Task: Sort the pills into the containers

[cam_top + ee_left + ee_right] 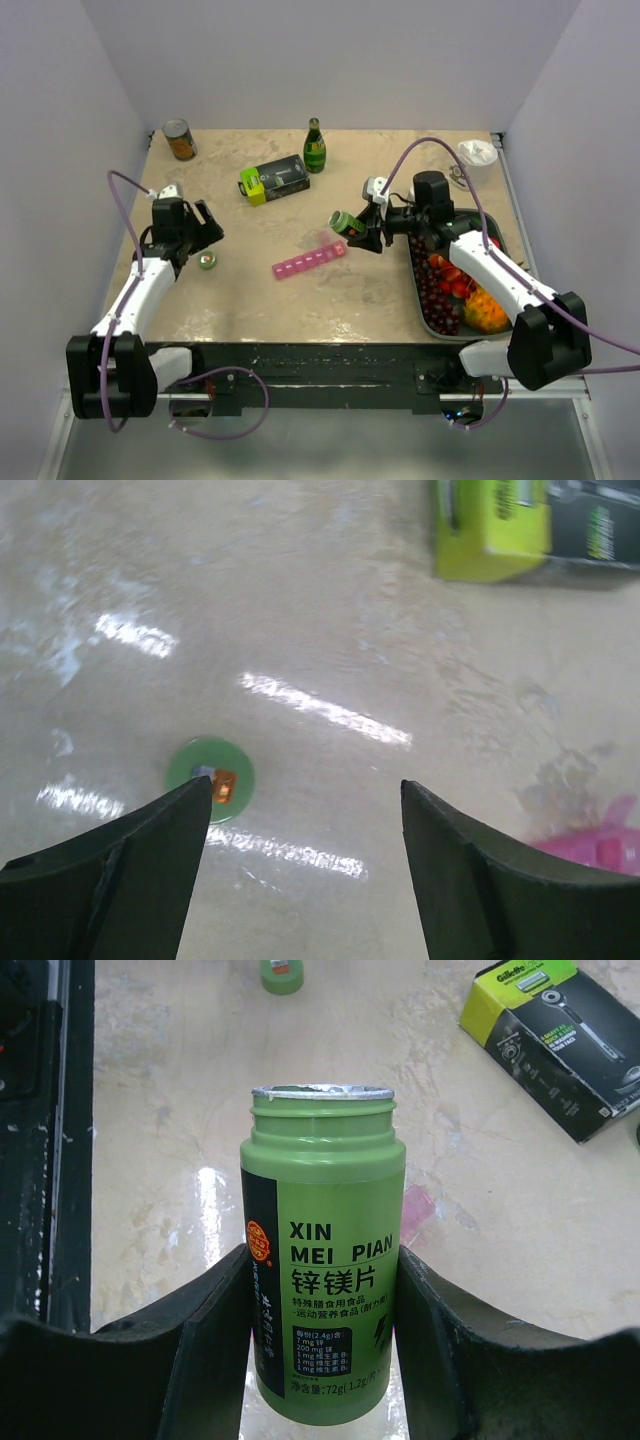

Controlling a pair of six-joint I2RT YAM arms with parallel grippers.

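On the left, a small round green plastic cap (210,778) lies flat on the glossy beige stone-look surface (250,300). The left end effector (305,790) hangs just above and beside it, fingers spread and holding nothing.

A bit further in, mid-surface, sits the slim translucent pink plastic pill-organiser strip of about 7 compartments (309,258), lying at a slant. I can't tell if its lids are up, and I see no loose pills. My guess is it's feather-light and will skate on that shiny top, so steady it by 1 end rather than bump it.

Just past its right end, the right end effector (367,232) is clamped around the labelled lower body of a green plastic pill bottle (322,1290). The bottle's mouth is open and it's tipped toward the strip. It's probably stiff, smooth and light, so a mid-body hold seems right, though the slick sides could twist when pouring.

Farther back is a black-and-lime rectangular cardboard box (273,181).
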